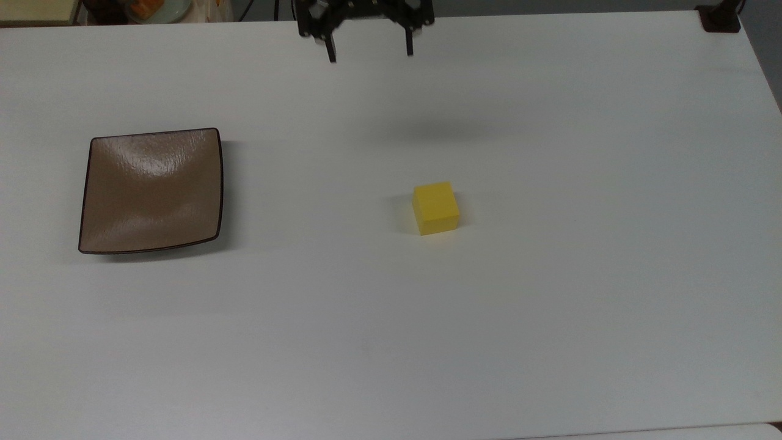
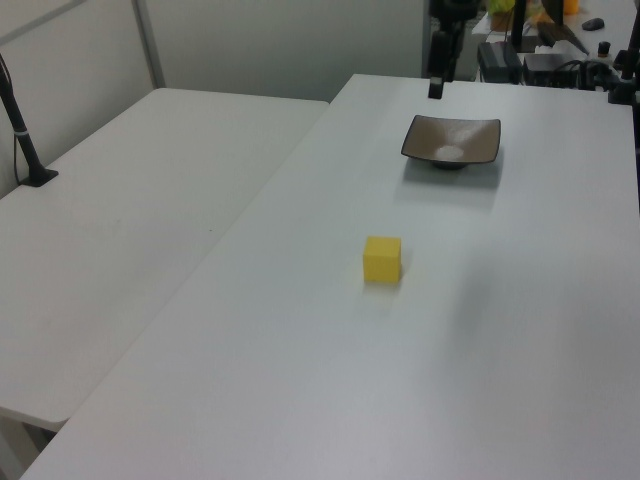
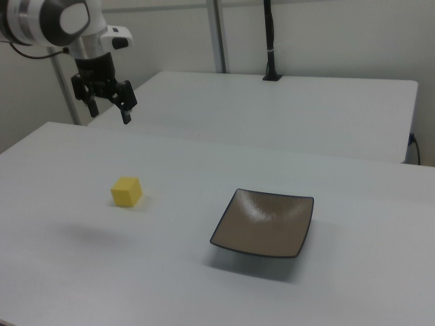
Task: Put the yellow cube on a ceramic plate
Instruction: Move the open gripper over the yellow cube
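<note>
Gripper (image 1: 370, 52) hangs wide open and empty, matte yellow cube (image 1: 435, 208) on the white table (image 1: 550, 305) below it, glossy square ceramic plate (image 1: 151, 190) well off toward the top view's left.

tool (image 1: 369, 52) upper body cut by top view's upper edge

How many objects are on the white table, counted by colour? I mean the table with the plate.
Yellow: 1, the yellow cube.
Tan-brown: 1, the ceramic plate.
Total: 2.
</note>
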You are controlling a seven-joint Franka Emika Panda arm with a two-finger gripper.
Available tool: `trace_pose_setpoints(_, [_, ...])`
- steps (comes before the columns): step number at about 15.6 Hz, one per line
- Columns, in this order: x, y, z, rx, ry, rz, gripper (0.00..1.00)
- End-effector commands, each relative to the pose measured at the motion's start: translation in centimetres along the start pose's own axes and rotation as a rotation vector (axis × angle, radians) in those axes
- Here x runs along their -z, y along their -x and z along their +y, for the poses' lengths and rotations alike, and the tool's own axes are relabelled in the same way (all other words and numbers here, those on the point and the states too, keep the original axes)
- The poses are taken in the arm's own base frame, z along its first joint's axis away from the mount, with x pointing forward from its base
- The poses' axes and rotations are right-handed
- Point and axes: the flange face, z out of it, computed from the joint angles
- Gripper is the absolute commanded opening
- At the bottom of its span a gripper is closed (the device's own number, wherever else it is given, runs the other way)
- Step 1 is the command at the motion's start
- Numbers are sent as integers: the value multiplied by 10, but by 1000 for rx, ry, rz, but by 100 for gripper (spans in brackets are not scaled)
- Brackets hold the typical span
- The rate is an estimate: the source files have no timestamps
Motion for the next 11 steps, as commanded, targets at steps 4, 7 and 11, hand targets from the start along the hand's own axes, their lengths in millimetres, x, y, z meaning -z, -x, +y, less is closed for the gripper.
trace_pose_setpoints(4, [-67, -53, -44, 51, -24, -15, 100])
trace_pose_setpoints(7, [-93, -62, -55, 65, -26, -7, 100])
trace_pose_setpoints(11, [-125, -71, -64, 77, -30, 2, 100])
